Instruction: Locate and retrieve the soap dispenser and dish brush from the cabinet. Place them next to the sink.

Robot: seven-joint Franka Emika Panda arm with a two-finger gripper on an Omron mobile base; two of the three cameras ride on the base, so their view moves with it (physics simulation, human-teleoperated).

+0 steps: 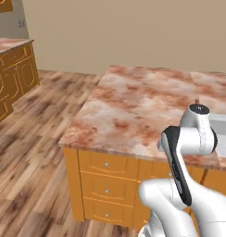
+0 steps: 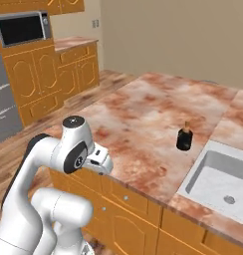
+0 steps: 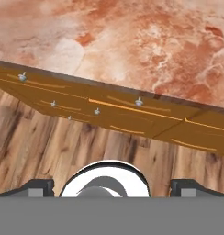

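The soap dispenser [image 2: 183,137], a squat black bottle with a copper pump top, stands upright on the marbled island counter [image 2: 143,119] just left of the sink [image 2: 199,172]. In the left base view only its pump tip [image 1: 197,99] peeks over my arm, beside the sink [image 1: 224,121]. My gripper [image 3: 114,187] is open and holds nothing. It hangs off the counter's front edge, well short of the bottle, looking down at the drawer fronts and the floor. In the right base view the hand [image 2: 99,160] sits by the counter's near corner. The dish brush and the cabinet are out of view.
Orange drawers [image 3: 132,108] run under the counter edge. A wall of orange base cabinets [image 2: 39,79] with a microwave [image 2: 24,29] stands at the left, across wooden floor [image 1: 31,148]. A grey appliance [image 2: 1,109] is at the far left.
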